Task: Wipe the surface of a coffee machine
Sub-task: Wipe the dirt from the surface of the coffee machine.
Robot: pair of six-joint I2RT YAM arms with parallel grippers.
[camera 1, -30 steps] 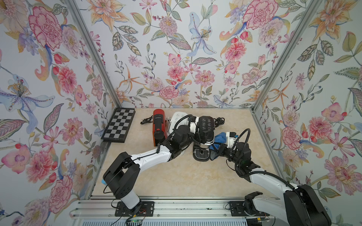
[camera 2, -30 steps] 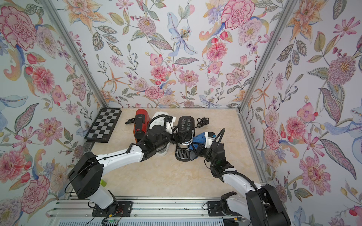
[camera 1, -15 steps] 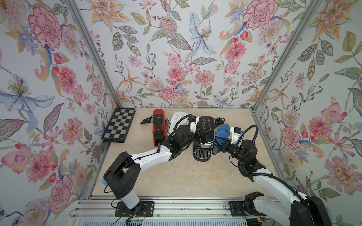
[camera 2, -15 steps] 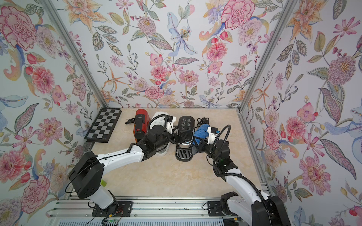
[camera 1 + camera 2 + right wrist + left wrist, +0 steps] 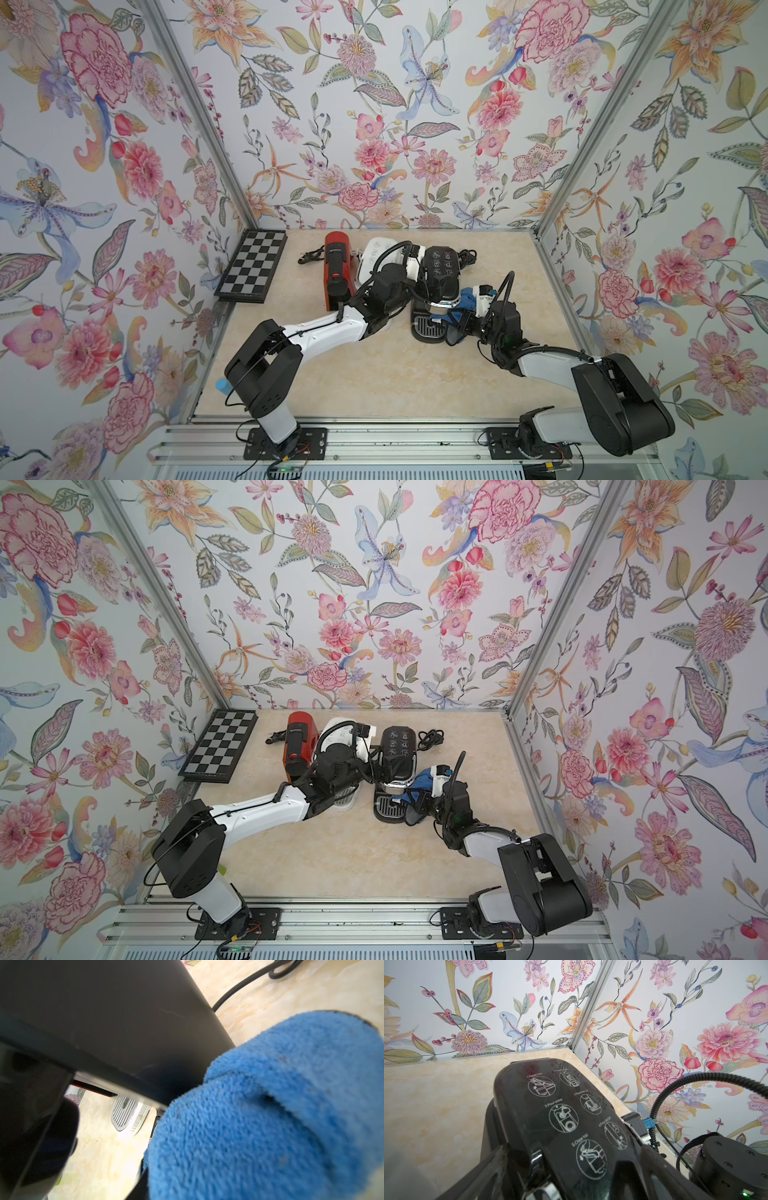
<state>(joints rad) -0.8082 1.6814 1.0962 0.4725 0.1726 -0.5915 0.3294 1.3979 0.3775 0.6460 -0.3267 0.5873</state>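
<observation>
Status of the wipe: in progress, with the cloth on the machine.

The black coffee machine (image 5: 440, 270) stands upright near the middle of the table (image 5: 395, 374), between a white machine (image 5: 374, 255) and the right arm. A red machine (image 5: 338, 270) stands further along on the white machine's far side.

The left gripper (image 5: 417, 291) is at the black machine's head with its jaws spread wide. In the left wrist view, one finger lies on each side of the head (whether the pads press on it cannot be told). This reads as a bracing hold.

The right gripper (image 5: 459, 322) pinches a bunched blue cloth (image 5: 465, 298). In both top views the cloth touches the lower right side of the machine, just above the drip tray (image 5: 428, 330). The right wrist view shows the cloth (image 5: 270, 1115) against the dark side panel.

Done so far: the cloth is gripped, the machine is steadied, and contact is made on the right flank.

Left to do, as a judgement: the printed top panel (image 5: 566, 1109), the front and the drip tray. No surface shows a clear wiped-versus-unwiped boundary, so the covered portion cannot be established.
</observation>
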